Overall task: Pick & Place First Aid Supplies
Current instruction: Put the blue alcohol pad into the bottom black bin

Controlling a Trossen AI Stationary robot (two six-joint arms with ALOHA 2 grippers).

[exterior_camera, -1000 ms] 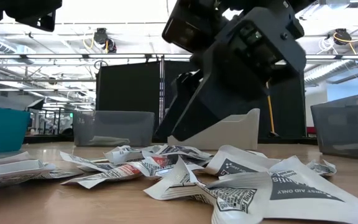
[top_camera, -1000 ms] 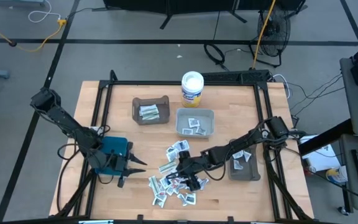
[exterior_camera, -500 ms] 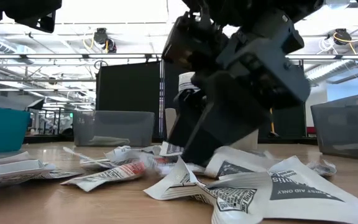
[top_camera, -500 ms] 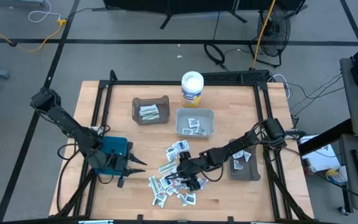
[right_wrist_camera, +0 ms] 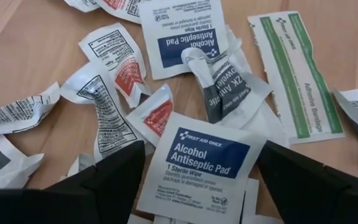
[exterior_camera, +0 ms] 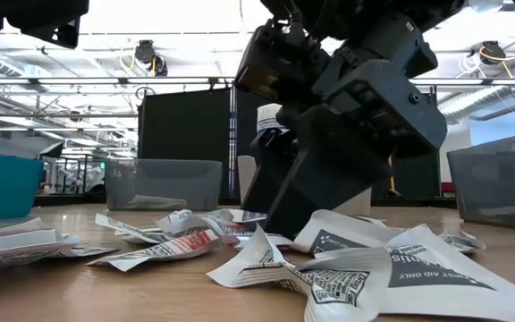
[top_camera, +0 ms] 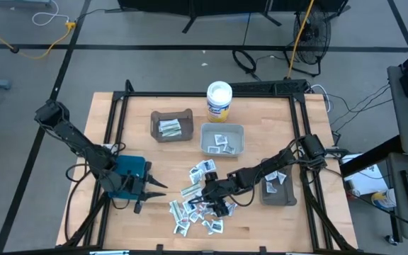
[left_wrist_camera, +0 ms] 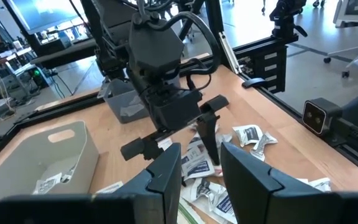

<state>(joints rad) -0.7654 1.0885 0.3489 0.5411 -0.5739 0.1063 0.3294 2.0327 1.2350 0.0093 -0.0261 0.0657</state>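
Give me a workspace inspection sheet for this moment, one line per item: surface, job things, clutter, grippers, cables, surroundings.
Surface: light wooden table inside a black frame.
Job's things: loose pile of small white first aid packets at table centre; a blue-print alcohol pad packet lies between the right jaws; more packets in the brown bin, grey bin and dark grey bin.
Clutter: white round tub with blue-yellow label; teal bin.
Grippers: right gripper low over the pile, jaws open, holding nothing; left gripper waits beside the teal bin, jaws parted, empty.
Cables: yellow cable on the floor.
Surroundings: fan behind the table.
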